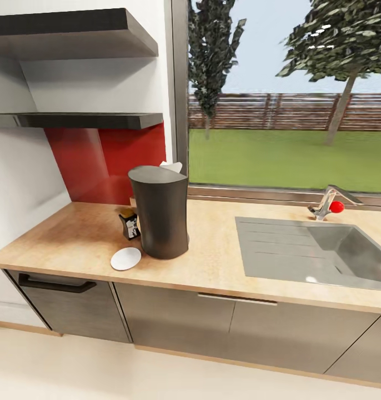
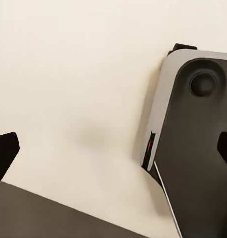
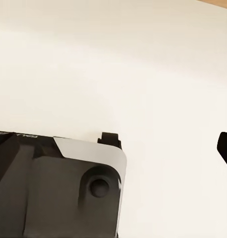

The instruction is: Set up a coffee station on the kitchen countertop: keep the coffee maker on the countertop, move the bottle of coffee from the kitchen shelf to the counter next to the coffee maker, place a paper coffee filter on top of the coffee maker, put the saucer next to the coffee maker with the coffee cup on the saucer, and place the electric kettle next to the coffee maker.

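A tall dark grey tapered appliance [image 1: 160, 214] stands on the wooden countertop [image 1: 79, 236]; I cannot tell whether it is the kettle or the coffee maker. A white paper filter [image 1: 172, 166] peeks out behind its top. The small coffee bottle [image 1: 129, 223] with a dark label stands at its left side. The white saucer [image 1: 126, 258] lies bare in front of the bottle. In the left wrist view my left gripper [image 2: 114, 151] hangs open over pale floor. My right gripper [image 3: 113, 148] is open too, one fingertip [image 3: 225, 148] showing at the frame edge.
Two dark wall shelves [image 1: 90, 119] hang above the counter's left part. A steel sink [image 1: 324, 253] with a red-knobbed tap [image 1: 330, 204] fills the counter's right side. Cabinet fronts with a dark handle [image 1: 57, 285] run below. The robot's grey base [image 2: 197, 148] shows under both wrists.
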Robot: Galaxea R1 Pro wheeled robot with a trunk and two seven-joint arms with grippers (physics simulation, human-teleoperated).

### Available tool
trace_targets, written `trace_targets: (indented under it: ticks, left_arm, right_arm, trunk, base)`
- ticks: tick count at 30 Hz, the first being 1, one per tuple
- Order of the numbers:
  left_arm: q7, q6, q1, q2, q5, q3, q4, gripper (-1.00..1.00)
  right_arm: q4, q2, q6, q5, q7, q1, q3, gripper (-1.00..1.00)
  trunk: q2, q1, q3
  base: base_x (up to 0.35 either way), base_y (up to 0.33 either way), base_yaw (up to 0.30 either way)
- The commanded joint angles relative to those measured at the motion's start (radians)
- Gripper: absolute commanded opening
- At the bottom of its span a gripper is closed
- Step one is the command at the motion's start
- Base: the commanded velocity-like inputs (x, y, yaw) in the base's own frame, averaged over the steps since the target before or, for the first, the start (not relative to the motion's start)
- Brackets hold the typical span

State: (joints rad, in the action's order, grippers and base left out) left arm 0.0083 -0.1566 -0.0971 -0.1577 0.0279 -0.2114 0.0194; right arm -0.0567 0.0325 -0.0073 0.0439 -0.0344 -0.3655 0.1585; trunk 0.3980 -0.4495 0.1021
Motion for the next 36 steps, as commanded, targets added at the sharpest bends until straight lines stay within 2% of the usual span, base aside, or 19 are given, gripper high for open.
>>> trace_targets:
  ticks: [1,30,36]
  left_arm:
    - [0.001,-0.005,-0.001,0.000,0.002,-0.005,0.002,1.00]
    - [-0.006,-0.003,0.000,0.002,0.016,0.000,0.004,1.00]
    - [-0.004,0.000,0.000,0.004,0.018,0.001,0.009,1.00]
  right_arm:
    - [0.001,0.001,-0.001,0.005,-0.003,-0.001,0.006,1.00]
    - [0.001,0.006,-0.002,0.007,-0.002,-0.001,0.004,1.00]
    - [0.001,0.006,-0.002,0.007,-0.002,-0.001,0.004,1.00]
  trunk:
    - [0.002,-0.001,0.002]
    - [0.002,-0.001,0.002]
    - [0.002,-0.001,0.002]
  base:
    - [0.000,0.000,-0.109]
    - [0.000,0.000,-0.254]
    - [0.035,-0.139,-0.267]
